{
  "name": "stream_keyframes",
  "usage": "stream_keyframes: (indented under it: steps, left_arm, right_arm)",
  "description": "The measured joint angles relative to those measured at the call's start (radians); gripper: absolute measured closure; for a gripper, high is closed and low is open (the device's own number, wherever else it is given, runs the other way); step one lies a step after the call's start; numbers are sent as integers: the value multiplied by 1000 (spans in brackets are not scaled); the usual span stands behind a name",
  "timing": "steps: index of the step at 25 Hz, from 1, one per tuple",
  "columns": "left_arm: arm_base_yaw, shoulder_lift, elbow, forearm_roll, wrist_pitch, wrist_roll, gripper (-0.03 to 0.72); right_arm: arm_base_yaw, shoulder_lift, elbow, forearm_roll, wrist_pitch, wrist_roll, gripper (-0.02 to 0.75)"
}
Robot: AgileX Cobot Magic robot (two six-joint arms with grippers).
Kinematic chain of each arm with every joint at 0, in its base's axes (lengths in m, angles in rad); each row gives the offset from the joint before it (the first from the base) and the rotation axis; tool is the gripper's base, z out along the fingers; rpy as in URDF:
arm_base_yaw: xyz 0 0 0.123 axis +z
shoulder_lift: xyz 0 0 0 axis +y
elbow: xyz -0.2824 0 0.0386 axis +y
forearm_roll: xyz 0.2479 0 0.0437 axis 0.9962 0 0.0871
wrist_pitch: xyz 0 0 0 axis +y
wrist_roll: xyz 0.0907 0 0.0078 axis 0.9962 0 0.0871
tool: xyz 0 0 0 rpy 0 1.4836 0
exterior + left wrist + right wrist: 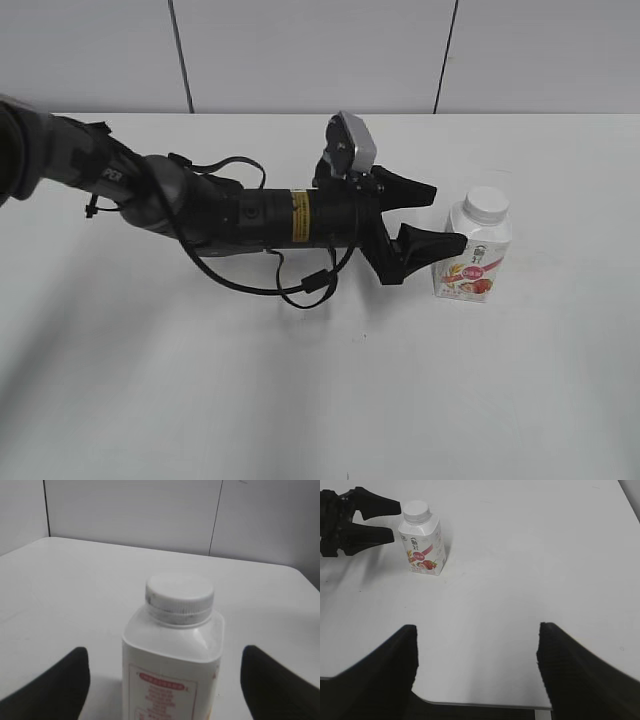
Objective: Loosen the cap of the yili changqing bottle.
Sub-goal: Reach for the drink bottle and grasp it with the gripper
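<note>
The yili changqing bottle stands upright on the white table, white with a pink-red fruit label. Its white ribbed cap sits on the neck. My left gripper is open, its black fingers just left of the bottle, not touching it. In the left wrist view the bottle stands between the open fingers, the cap above them. The right wrist view shows the bottle far off at upper left, with the cap. My right gripper is open and empty over the table's edge.
The white table runs to a grey panelled wall behind. The left arm with its looped cable lies across the table's middle. The table's edge shows under the right gripper.
</note>
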Motion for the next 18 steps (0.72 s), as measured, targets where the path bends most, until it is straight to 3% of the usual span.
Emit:
stream_keyframes:
  steps: [5, 18]
  left_arm:
    - [-26, 26, -62, 0, 40, -13, 122]
    - [-47, 49, -74, -28, 88, -13, 122]
  right_arm:
    - [0, 0, 0, 0, 0, 0, 152]
    - [0, 0, 0, 0, 0, 0, 152]
